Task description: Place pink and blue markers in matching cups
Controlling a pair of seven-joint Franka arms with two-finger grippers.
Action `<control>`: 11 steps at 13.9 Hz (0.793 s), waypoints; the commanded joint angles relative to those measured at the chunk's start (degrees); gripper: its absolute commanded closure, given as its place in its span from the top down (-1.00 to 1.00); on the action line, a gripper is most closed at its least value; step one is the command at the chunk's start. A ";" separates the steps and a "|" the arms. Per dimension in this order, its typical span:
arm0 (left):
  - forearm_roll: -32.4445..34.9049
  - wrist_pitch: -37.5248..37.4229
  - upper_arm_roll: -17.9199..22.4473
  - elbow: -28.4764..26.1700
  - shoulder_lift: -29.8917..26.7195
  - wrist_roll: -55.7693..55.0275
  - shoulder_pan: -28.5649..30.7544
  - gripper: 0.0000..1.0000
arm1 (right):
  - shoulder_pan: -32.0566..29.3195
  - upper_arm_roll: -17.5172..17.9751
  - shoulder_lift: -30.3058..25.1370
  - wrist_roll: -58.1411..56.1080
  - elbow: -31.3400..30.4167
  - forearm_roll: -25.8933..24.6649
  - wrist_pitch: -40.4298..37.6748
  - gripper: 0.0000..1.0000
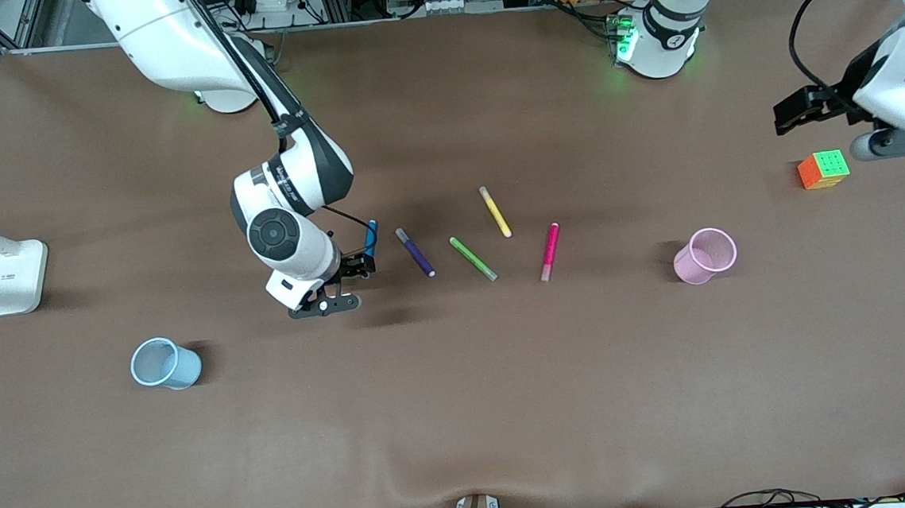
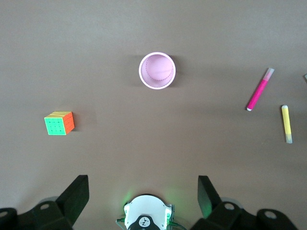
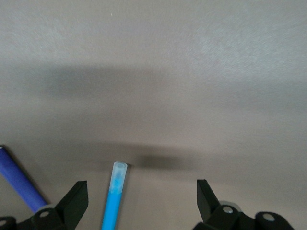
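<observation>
So the right claw (image 1: pixel 347 281) is down low over the brown surface (image 1: pixel 464 412), fingers spread wide with nothing in them, right at the slim bright blue marker (image 1: pixel 372 238). In the right wrist view that blue marker (image 3: pixel 113 196) lies flat between the two open fingers, closer to one of them, pale cap end pointing away from the wrist, not pinched. The slim purple marker (image 1: pixel 415 252) lies just beside it, toward the left arm's end.

Then there's a row of pens fanned out along the middle of the surface: a green marker (image 1: pixel 473 259), a yellow marker (image 1: pixel 495 212) a bit farther from the front camera, and the slim magenta-pink marker (image 1: pixel 549 252) lying flat, pale cap end nearer the front camera.

The small pale pink translucent plastic cup (image 1: pixel 705 255) stands upright toward the left arm's end, well apart from the pink marker. The small light blue translucent cup (image 1: pixel 164 363) stands upright toward the right arm's end, nearer the front camera than the right claw. Both look empty.

The left claw (image 1: pixel 801 112) waits up high over its end of the surface, fingers wide, holding nothing. A colourful puzzle cube (image 1: pixel 823 169) sits near it. A white lamp base (image 1: pixel 14 277) stands at the right arm's edge.
</observation>
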 commanded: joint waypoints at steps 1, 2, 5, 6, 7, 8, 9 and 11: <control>-0.27 -0.49 -0.14 1.77 2.00 0.20 -1.23 1.00 | 2.19 -0.57 -0.33 3.13 -4.20 0.03 5.60 1.00; -0.36 -0.49 -0.22 1.86 2.61 0.02 -1.84 1.00 | 3.15 -0.57 -0.33 3.83 -5.17 0.03 7.10 1.00; -0.36 -0.49 -0.58 1.86 4.37 -0.07 -2.64 1.00 | 4.91 -0.57 0.02 6.56 -5.27 0.12 7.30 1.00; -0.36 -0.40 -0.58 1.94 4.90 -0.07 -2.73 1.00 | 5.62 -0.57 0.72 7.00 -5.19 0.12 7.47 1.00; -0.36 -0.14 -0.66 2.03 5.17 -0.07 -3.25 1.00 | 5.71 -0.57 1.16 7.00 -5.27 0.12 7.82 1.00; -0.36 -0.14 -0.75 2.03 5.43 -0.07 -3.34 1.00 | 5.71 -0.57 1.25 7.09 -5.27 0.12 7.91 1.00; -0.36 -0.14 -0.75 2.03 5.69 -0.07 -3.34 1.00 | 5.71 -0.57 1.25 7.09 -5.19 0.12 7.82 1.00; -0.27 -0.05 -0.75 2.03 5.87 -0.07 -3.34 1.00 | 5.80 -0.57 1.34 7.09 -5.18 0.12 7.82 1.00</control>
